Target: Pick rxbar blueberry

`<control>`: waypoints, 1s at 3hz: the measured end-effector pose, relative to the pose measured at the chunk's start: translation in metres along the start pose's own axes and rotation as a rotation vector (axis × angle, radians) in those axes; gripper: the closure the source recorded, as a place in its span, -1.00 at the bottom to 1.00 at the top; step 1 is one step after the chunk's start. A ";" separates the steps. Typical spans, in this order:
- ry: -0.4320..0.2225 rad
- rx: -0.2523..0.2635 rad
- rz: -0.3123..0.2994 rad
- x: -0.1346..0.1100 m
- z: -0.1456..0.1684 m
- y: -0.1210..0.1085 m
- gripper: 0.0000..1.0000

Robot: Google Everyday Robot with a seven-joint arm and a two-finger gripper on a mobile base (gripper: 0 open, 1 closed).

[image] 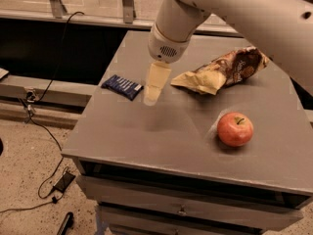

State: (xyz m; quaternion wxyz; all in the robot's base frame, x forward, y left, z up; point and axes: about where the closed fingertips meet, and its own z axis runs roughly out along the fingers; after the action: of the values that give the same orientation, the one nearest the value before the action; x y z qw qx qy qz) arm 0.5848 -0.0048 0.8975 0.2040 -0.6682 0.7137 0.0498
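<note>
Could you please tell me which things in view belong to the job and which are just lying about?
Job:
rxbar, near the table edge
gripper, hanging beside the bar, on the bag's side

Lying about:
snack bag
apple

The rxbar blueberry [122,86] is a small, flat, rectangular bar in a dark blue wrapper with pale lettering; it lies flat on the grey bench [161,141] near the left edge, its long side slanting from upper left to lower right; the gripper [151,99] hangs just beside its right end; whether they touch cannot be told.
</note>
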 end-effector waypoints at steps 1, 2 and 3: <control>-0.102 -0.008 0.072 -0.013 0.025 -0.019 -1.00; -0.139 -0.007 0.133 -0.027 0.043 -0.022 -1.00; -0.130 0.026 0.156 -0.038 0.059 -0.021 -1.00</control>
State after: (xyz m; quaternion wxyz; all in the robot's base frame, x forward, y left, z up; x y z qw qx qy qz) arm 0.6191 0.0485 0.8610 0.2541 -0.6031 0.7496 0.0993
